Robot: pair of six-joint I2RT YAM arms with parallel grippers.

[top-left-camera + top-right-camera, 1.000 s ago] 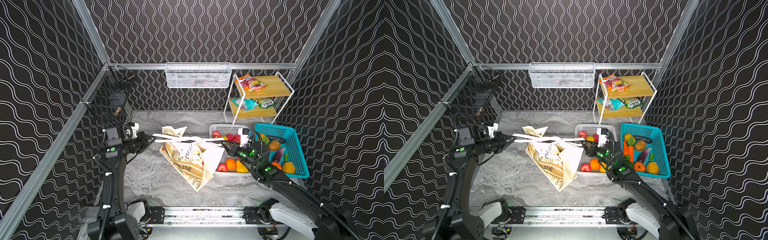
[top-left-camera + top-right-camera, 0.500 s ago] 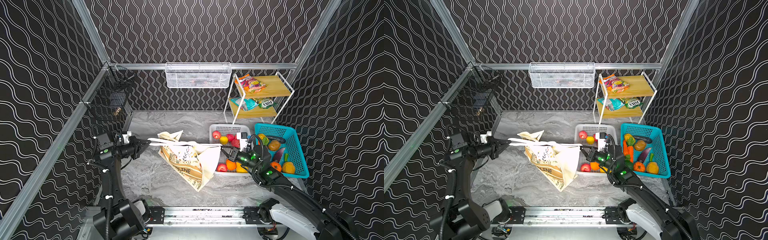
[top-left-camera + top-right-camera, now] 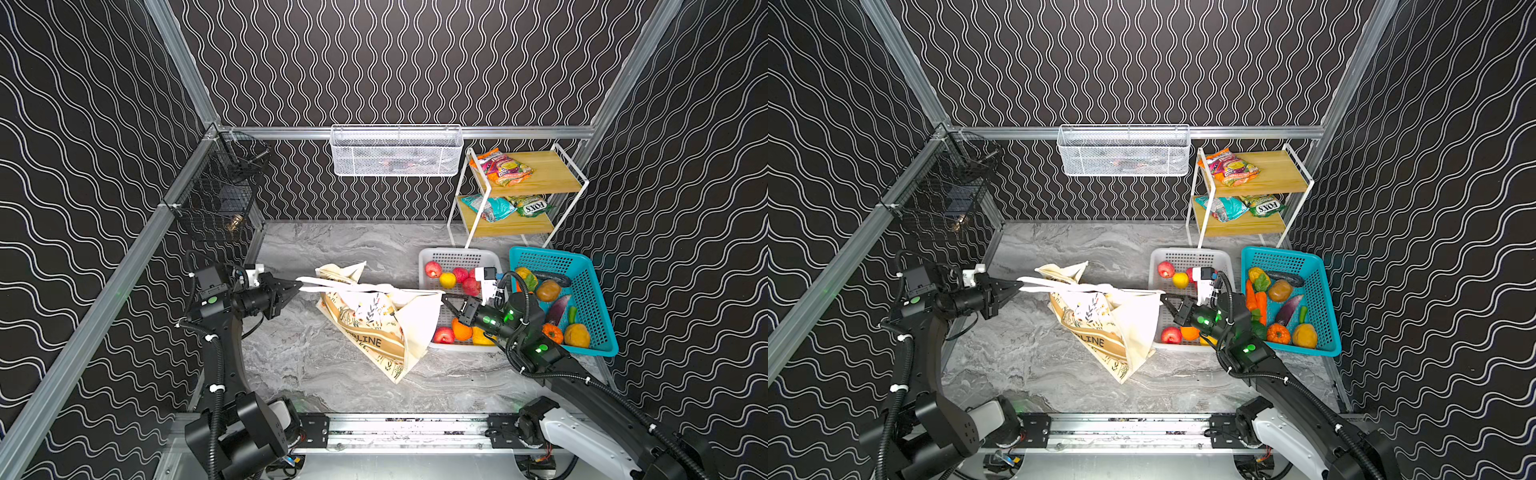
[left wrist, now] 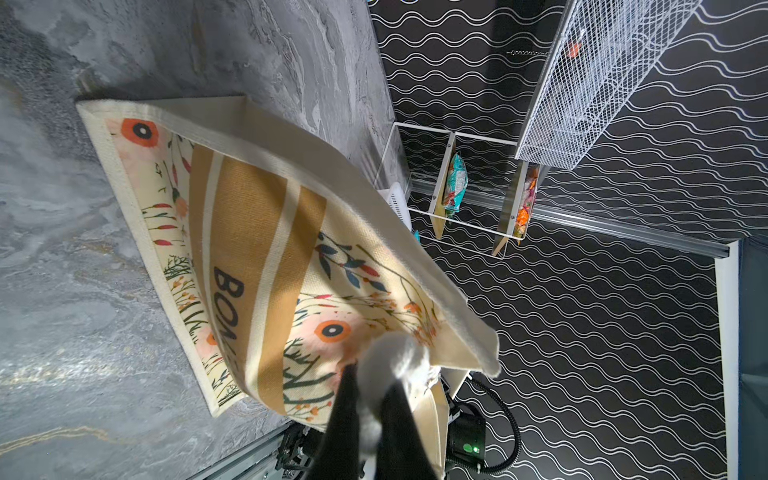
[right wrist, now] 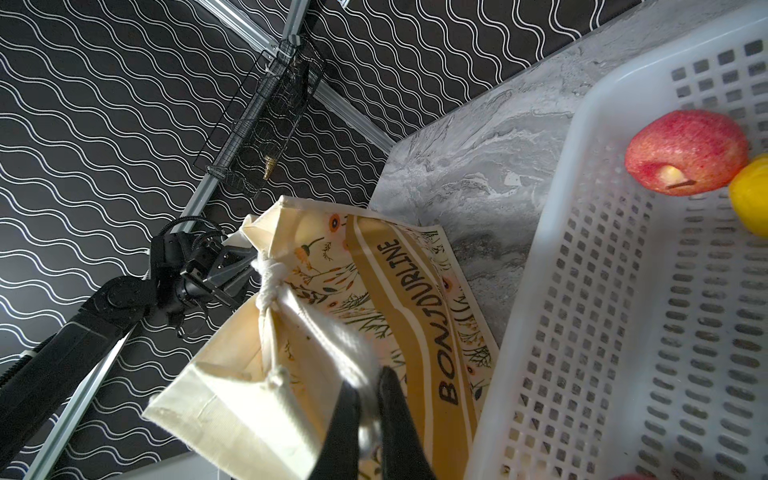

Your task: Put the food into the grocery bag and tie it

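Top views, grocery bag (image 3: 374, 328): slumped on the marble table (image 3: 316, 374) between the two arms. Its lower corner points to the front rail and its right edge touches the white basket (image 3: 457, 252).
Top views, white straps (image 3: 336, 284): drawn nearly level to both sides above the bag mouth.
Top views, left gripper (image 3: 297, 286): jaws pressed together on the straps' left end.
Top views, right gripper (image 3: 445, 297): jaws pressed together on the straps' right end, above the white basket's left wall.
Top views, food: an orange (image 3: 461, 331) lies in the white basket and a teal snack packet (image 3: 484, 208) on the lower shelf (image 3: 515, 226). The bag's inside is hidden.
Top views, open room: bare marble in front of, behind and left of the bag. The teal basket (image 3: 548, 251), just beside the white one, closes the right.
Left wrist view, left gripper (image 4: 372, 409): black fingers (image 4: 347, 419) clamped on bunched white strap.
Left wrist view, grocery bag (image 4: 257, 232): the printed face slopes down and its far edge rests on the marble.
Right wrist view, right gripper (image 5: 370, 409): clamped on strap.
Right wrist view, knot (image 5: 269, 282): the straps twist together at the bag mouth.
Right wrist view, white basket (image 5: 552, 291): its wall stands just beside the bag's lettered band, and a red apple (image 5: 685, 151) lies inside.
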